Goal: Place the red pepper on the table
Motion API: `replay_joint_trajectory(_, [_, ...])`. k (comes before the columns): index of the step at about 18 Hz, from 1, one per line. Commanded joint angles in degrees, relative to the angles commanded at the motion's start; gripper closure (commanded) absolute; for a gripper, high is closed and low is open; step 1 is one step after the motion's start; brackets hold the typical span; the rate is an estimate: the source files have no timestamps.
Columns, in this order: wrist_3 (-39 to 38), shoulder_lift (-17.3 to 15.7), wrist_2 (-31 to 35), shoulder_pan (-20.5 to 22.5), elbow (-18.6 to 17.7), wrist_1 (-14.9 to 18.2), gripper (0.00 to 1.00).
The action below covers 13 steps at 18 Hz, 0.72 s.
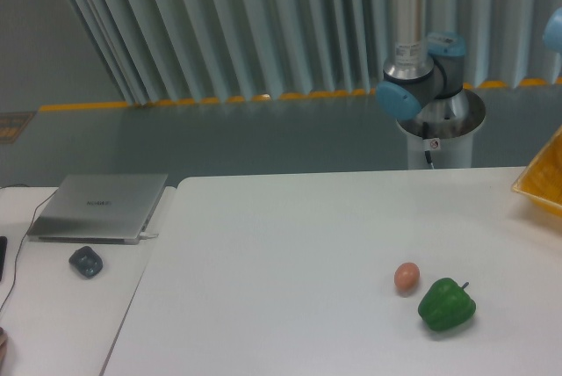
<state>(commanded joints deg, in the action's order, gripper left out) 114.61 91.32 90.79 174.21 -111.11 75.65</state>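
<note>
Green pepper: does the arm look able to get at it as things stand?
Probably yes: the green pepper sits in the open on the table, with only the small brownish egg-shaped thing close beside it. The gripper is out of frame, so its position is unknown.

- The closed grey laptop [98, 207] carries a small mark in the middle of its lid, too faint to read.
- The robot's white pedestal [436, 141] bears a small round red-and-white sticker; its wording cannot be made out.
- No other text, number or brand is legible.
</note>
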Motion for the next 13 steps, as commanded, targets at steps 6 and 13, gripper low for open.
replay_joint_trajectory(6, [-7.4,-2.4,-3.2,-4.9,8.8,9.1,0.55])
replay_joint_trajectory(13, [-29.0,-0.4,-7.7,-18.4,10.0,3.7,0.55])
